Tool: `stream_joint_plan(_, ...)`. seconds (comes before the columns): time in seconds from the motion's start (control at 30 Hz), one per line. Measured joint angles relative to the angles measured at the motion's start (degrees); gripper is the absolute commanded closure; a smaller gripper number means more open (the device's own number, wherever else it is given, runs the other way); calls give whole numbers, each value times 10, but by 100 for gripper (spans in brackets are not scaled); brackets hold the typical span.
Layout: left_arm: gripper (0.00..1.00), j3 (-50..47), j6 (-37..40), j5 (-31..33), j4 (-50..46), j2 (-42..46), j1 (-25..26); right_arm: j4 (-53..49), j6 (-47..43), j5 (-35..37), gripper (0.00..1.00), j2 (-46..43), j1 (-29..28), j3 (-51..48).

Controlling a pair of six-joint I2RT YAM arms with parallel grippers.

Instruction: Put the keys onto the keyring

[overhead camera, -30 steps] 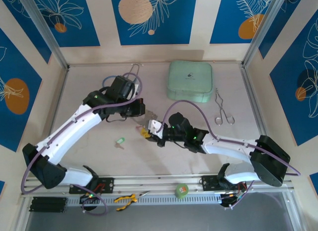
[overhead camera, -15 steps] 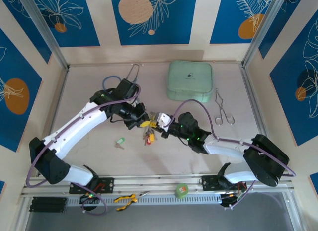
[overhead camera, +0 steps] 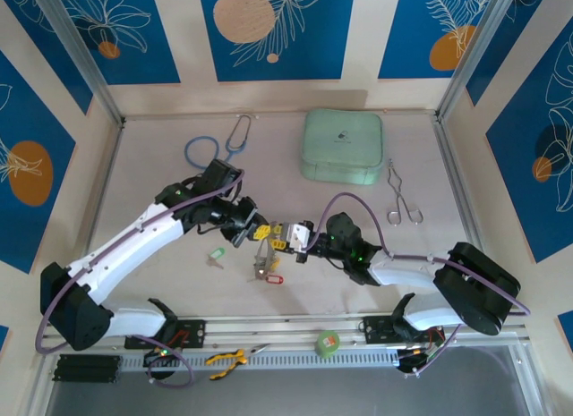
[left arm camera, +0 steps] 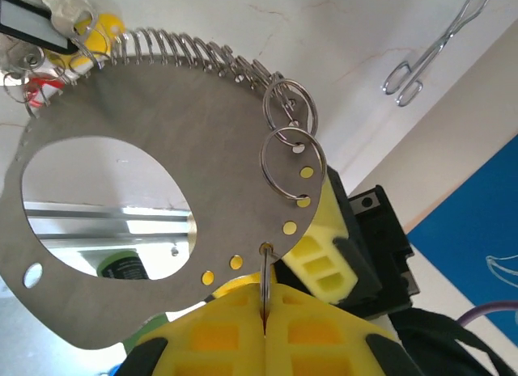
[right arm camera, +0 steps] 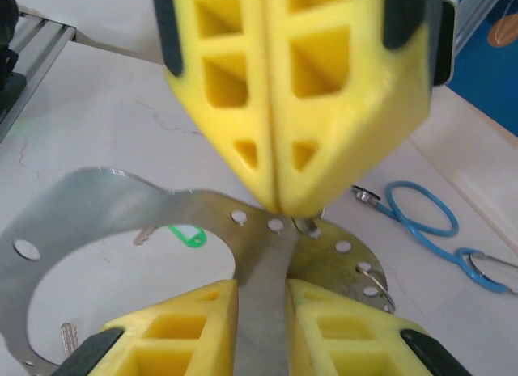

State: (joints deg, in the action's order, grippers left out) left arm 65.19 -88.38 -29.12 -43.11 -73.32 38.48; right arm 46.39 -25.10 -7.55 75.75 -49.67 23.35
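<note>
Because the keys have to be threaded onto small wire loops, the keyring, a flat grey oval metal plate with a large cut-out and a row of little holes round its rim, is held up off the pale surface between the two pincers, not left lying flat. Its rim carries a fringe of silvery split rings. A bunch of small metal keys with yellow, red and dark tags hangs from the side farthest from the left pincer, so their weight dangles clear of the working edge.

That pincer is closed tight on a thin wire loop that runs from a rim hole down between its yellow pads. This looks like the anchoring grip that steadies the plate.

The right pincer meets it from the opposite side, just in front of the left pincer's closed tip. Its jaws stand apart, with the plate's band lying in the gap and no clear clamp on it.

One loose key with a green tag lies on the surface near the left pincer, well apart from the right one, and probably remains to be added. A mint-green zipped case and steel forceps sit well beyond the right pincer, out of the way.
</note>
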Motion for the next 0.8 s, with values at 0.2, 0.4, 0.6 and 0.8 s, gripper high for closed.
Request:
stream_joint_plan(0.2, 100, -31, -41, -9, 30, 11, 0, 17, -6, 1, 78, -3, -3, 0)
stream_joint_plan(0.4, 100, -42, -78, -9, 47, 20, 0, 25, -6, -2, 79, -6, -3, 0)
stream_joint_plan(0.6, 100, -42, -96, -9, 53, 20, 0, 30, -5, -2, 82, -6, -2, 0)
stream_joint_plan(0.8, 100, -56, -112, -15, 70, 26, 0, 33, -4, -2, 85, -5, -2, 0)
